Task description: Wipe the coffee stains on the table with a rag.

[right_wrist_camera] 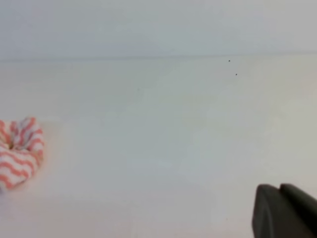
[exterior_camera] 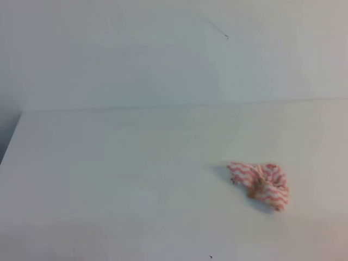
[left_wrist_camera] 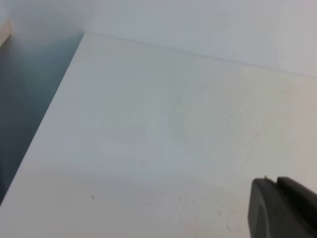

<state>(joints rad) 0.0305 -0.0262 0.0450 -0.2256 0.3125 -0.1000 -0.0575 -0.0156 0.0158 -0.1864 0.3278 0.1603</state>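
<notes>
The rag, pink-and-white zigzag striped, lies crumpled on the white table at the right, with a brownish spot near its middle. In the right wrist view the rag sits at the far left edge. My right gripper shows only as dark fingertips at the bottom right, pressed together, shut and holding nothing, well apart from the rag. My left gripper shows the same way over bare table, its tips together with nothing between them. No coffee stains show in any view. Neither arm appears in the exterior high view.
A pale wall rises behind the table's back edge. The table's left edge drops to a dark gap. A few tiny dark specks dot the surface.
</notes>
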